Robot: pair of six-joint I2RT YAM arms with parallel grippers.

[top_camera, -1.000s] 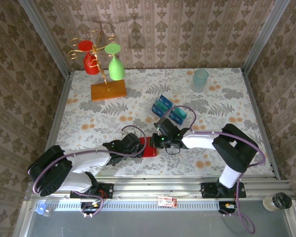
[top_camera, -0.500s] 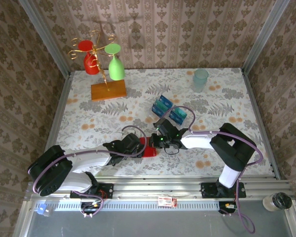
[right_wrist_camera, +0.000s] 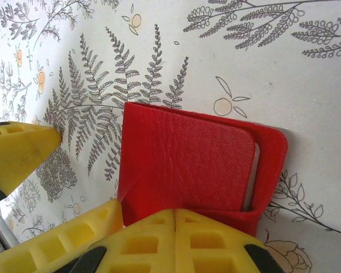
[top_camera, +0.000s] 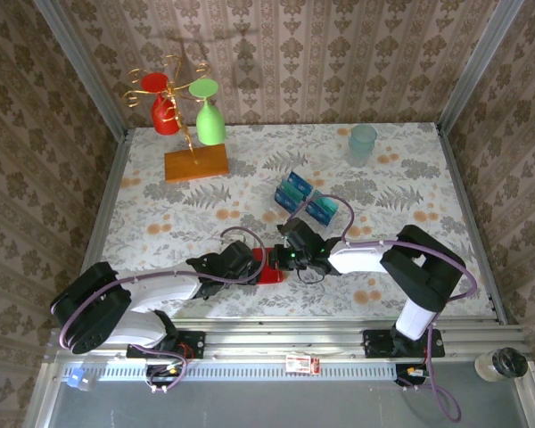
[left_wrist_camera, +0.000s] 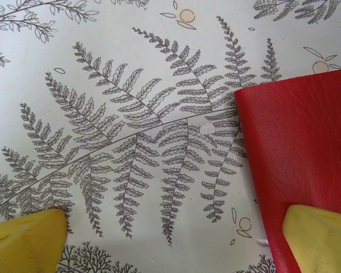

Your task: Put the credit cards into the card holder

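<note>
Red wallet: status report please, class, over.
Left end effector open, one finger on glossy red folding wallet. Right end effector shut at its edge. Blue-teal plastic cards farther back, outside wallet.

**A staged robot test cell**

The wallpapered panels [top_camera: 339, 62] box in a table [top_camera: 410, 178] under fern-print cloth. Bare aluminium posts [top_camera: 480, 62] stand at the upper corners, and a slotted metal rail [top_camera: 285, 335] carrying two bolted arm bases [top_camera: 401, 342] runs along the bottom edge.

Card holder [top_camera: 269, 271] between 2 hands [top_camera: 249, 263] [top_camera: 291, 257]

Goblet rack [top_camera: 196, 163], teal cup [top_camera: 362, 143], floral table [top_camera: 410, 192]
</note>
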